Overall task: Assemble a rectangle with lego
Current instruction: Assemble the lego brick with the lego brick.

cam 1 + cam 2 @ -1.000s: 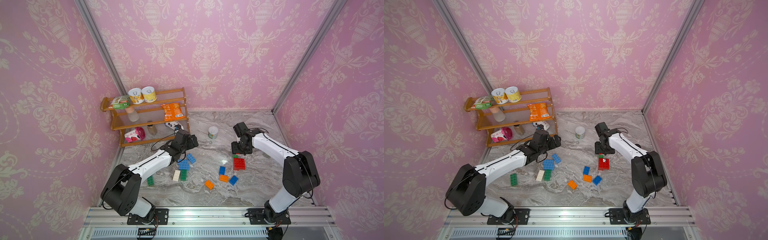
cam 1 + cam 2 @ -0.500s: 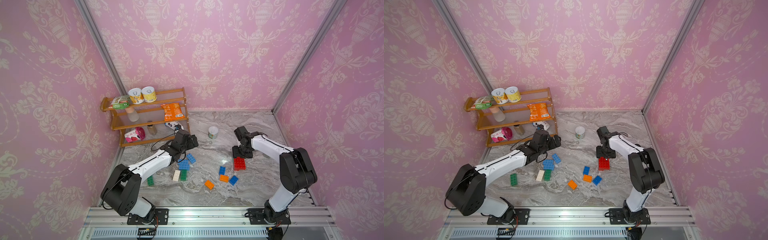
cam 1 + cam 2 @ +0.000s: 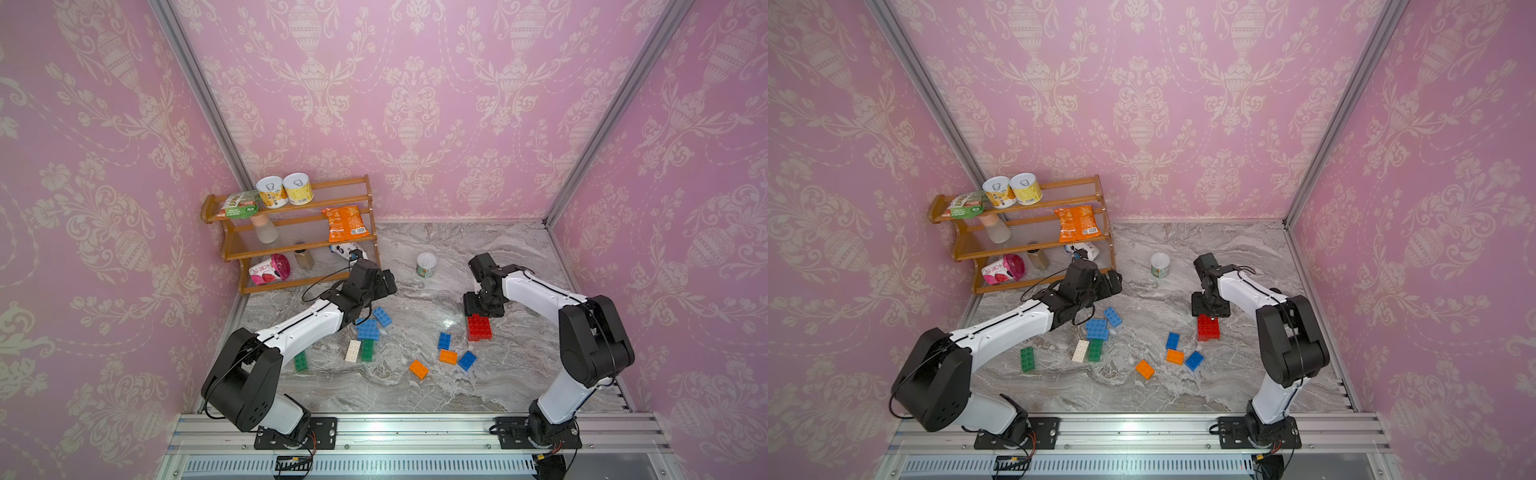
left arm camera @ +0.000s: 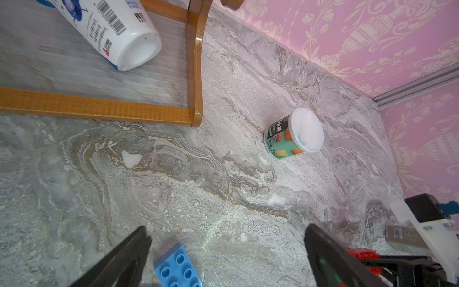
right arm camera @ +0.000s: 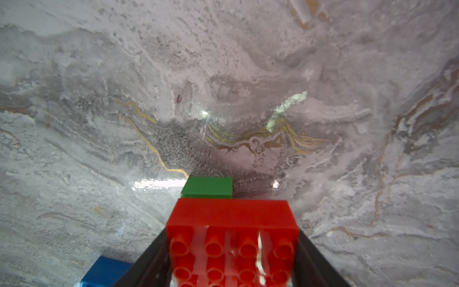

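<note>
right tool point(image 3: 483, 306) grips red block point(image 3: 478, 329); green brick point(image 5: 207, 188) just beyond, toward table's point(image 3: 415, 395) far edge | left tool point(image 4: 227, 233) wide open, empty; blue brick point(image 4: 177, 269) near

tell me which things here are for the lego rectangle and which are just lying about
For the job: red bricks, blue bricks, green bricks, orange bricks, white brick.

Just lying about: wooden rack, tins, orange snack packet, pink packet, lidded tub, white bottle.
</note>
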{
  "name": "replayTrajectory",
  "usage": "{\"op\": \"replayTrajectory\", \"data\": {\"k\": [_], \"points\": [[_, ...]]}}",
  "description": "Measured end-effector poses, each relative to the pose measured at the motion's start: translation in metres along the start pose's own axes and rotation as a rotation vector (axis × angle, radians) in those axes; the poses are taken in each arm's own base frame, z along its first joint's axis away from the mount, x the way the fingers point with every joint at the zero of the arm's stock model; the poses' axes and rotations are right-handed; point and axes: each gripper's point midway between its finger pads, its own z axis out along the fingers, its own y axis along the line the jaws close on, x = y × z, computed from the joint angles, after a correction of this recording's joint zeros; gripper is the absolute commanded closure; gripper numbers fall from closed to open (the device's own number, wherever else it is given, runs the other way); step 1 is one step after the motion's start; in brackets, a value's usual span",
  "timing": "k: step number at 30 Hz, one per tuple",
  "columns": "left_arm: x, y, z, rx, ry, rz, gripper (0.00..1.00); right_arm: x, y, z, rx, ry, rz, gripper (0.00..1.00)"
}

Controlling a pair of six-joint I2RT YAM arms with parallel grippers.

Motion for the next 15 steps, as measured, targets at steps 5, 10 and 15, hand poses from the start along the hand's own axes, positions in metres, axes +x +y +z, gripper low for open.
{"op": "replayTrajectory", "data": {"k": [5,10,15], "points": [[0.0001,0.0001,0.0,0.0,0.0,0.0,0.01,0.0004,0.0,0.0015,0.001,0.004,-0.001,0.48],[0.0001,0.0001,0.0,0.0,0.0,0.0,0.01,0.0011,0.0002,0.0036,0.001,0.01,-0.001,0.49],[0.0001,0.0001,0.0,0.0,0.0,0.0,0.01,0.0011,-0.0001,0.0042,0.002,0.012,0.0,0.49]]}}
